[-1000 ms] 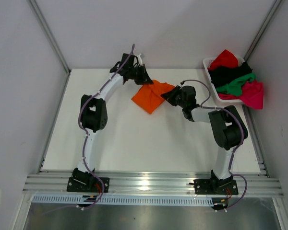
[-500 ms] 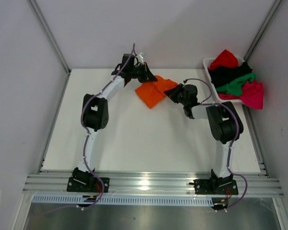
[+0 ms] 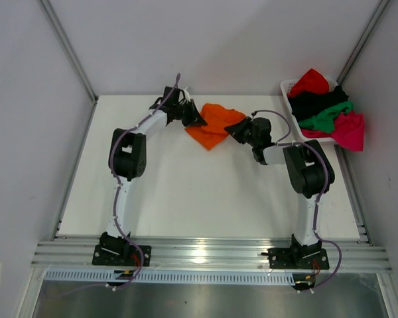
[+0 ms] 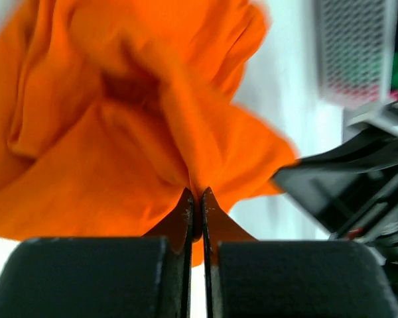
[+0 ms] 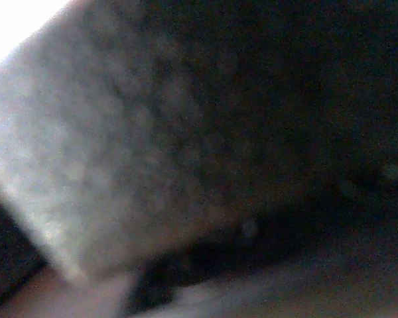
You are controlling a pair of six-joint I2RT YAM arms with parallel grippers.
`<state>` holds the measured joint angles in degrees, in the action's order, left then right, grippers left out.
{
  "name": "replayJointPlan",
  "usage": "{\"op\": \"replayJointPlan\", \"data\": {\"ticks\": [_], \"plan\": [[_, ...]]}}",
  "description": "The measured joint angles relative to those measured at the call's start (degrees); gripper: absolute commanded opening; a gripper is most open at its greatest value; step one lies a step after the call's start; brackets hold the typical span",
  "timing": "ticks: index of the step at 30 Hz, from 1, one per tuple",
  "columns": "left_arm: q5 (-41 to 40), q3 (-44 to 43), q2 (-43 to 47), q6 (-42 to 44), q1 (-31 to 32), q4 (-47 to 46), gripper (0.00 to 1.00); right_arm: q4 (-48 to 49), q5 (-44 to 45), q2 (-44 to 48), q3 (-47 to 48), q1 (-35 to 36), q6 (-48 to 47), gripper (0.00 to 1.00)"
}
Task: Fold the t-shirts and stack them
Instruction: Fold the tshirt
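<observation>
Aluminium rails (image 3: 205, 255) are seen along the bottom edge of the top view, and both arm bases are bolted to them. Above the rails a white table (image 3: 199, 199) is spread across the middle of the frame. The left arm (image 3: 128, 159) is stretched up the left half of the table and bent to the right near the top. The right arm (image 3: 308, 172) is raised on the right half and turned to the left.

The left gripper (image 3: 198, 121) is set against the left edge of the orange t-shirt (image 3: 213, 127), which is bunched in the upper centre of the frame between the two grippers. In the left wrist view the fingers (image 4: 184, 222) are seen pressed together at lower centre, with a fold of orange cloth pinched between their tips. The rest of the shirt fills the upper left of that frame in loose folds.

The right gripper (image 3: 235, 130) is placed at the right edge of the same shirt. Whether cloth is clamped by it cannot be told, since the right wrist view is only a dark blur.

At the upper right of the top view a white basket (image 3: 286, 88) is stood at the table's far corner, well apart from the orange shirt. It is heaped with a red t-shirt (image 3: 310, 81), a black t-shirt (image 3: 315, 101), a green t-shirt (image 3: 328, 119) and a magenta-pink t-shirt (image 3: 351, 130), the last spilled over the rim at lower right.
</observation>
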<state>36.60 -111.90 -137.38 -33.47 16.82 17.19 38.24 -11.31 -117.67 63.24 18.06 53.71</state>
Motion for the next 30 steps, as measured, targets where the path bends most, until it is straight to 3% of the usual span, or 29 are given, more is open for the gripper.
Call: {"op": "replayJointPlan", "data": {"ticks": [4,6,11,12,30], "plan": [[-0.6,-6.2,0.0,0.0,-0.4,0.8,0.01,-0.3,-0.1,0.0,0.7,0.3,-0.4,0.02],[-0.5,-7.1,0.0,0.0,-0.4,0.6,0.07,-0.3,-0.1,0.0,1.2,0.4,-0.8,0.02],[-0.7,-7.1,0.0,0.3,-0.5,1.6,0.64,-0.7,-0.1,-0.2,1.4,0.7,-1.4,0.02],[-0.9,-7.1,0.0,0.4,-0.5,1.6,0.99,-0.7,-0.1,-0.3,1.4,0.8,-1.4,0.02],[-1.9,4.0,7.1,3.1,-0.5,2.2,1.00,-1.1,-0.2,-3.7,2.1,2.0,-1.9,0.02]]}}
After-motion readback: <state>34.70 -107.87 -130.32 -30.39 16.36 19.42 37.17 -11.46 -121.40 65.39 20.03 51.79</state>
